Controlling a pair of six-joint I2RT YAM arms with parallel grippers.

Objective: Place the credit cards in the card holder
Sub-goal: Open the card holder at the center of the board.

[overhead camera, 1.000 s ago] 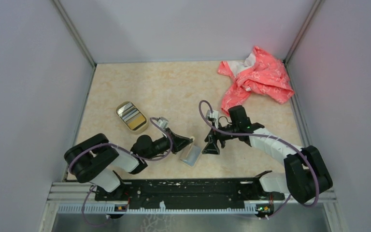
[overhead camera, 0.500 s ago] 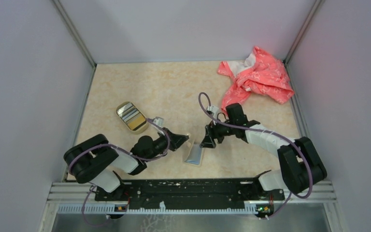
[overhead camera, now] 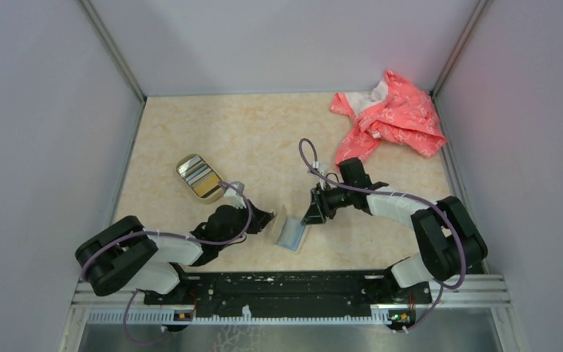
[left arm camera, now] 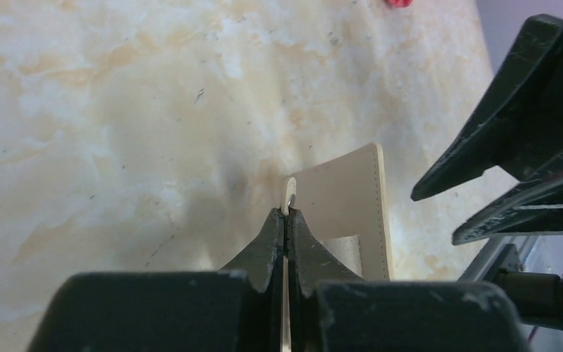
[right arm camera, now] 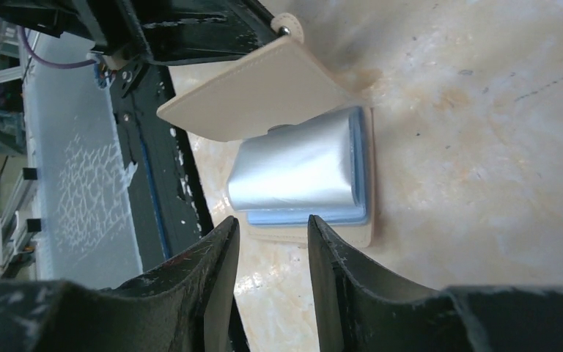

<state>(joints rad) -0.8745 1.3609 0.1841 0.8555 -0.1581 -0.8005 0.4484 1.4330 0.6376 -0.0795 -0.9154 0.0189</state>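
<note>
The beige card holder [overhead camera: 290,233] lies open near the table's front middle. Its clear blue-grey sleeves [right arm camera: 300,169] are exposed. My left gripper [overhead camera: 270,219] is shut on the edge of the holder's flap [left arm camera: 344,198] and holds it raised; the grip shows in the left wrist view [left arm camera: 286,217]. My right gripper [overhead camera: 314,213] is open and empty, just right of the holder and apart from it, its jaws [right arm camera: 273,227] pointing at the sleeves. The credit cards [overhead camera: 199,177], grey, yellow and dark-striped, lie stacked in an oval tan dish [overhead camera: 179,169] at the left.
A crumpled pink cloth [overhead camera: 390,117] lies at the back right corner. The black rail [overhead camera: 286,286] runs along the near edge. Grey walls close in the table on three sides.
My left gripper has drawn back to the left with the flap, lowering it. My right gripper has shifted slightly left and away, staying open beside the holder.
</note>
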